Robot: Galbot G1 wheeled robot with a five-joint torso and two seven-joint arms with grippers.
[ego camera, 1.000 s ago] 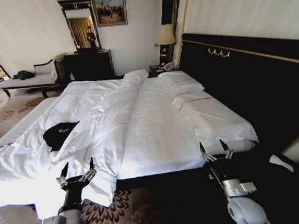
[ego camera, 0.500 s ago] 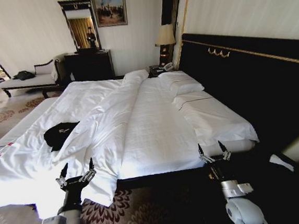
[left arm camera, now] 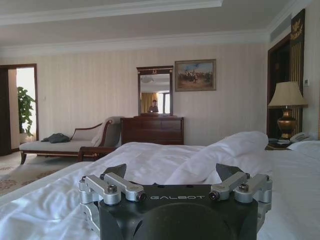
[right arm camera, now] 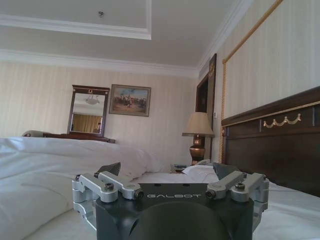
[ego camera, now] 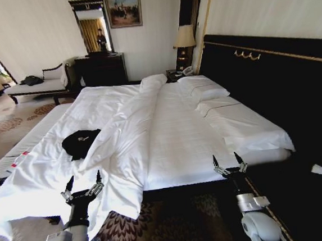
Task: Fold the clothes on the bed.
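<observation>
While driving left along the bed point(ego camera: 167, 131), T-shirt point(ego camera: 80, 143) now closer, not reached; left gripper point(ego camera: 81, 187) and right gripper point(ego camera: 228, 165) both open, empty.

We see the bed point(ego camera: 173, 136) — white sheets, dark headboard on our right side. A rumpled duvet point(ego camera: 120, 141) runs down its middle and spills over the near edge. Pillows point(ego camera: 203, 88) sit by the headboard. The black T-shirt point(ego camera: 81, 143) lies bunched on the left part — small against the bedding.
</observation>
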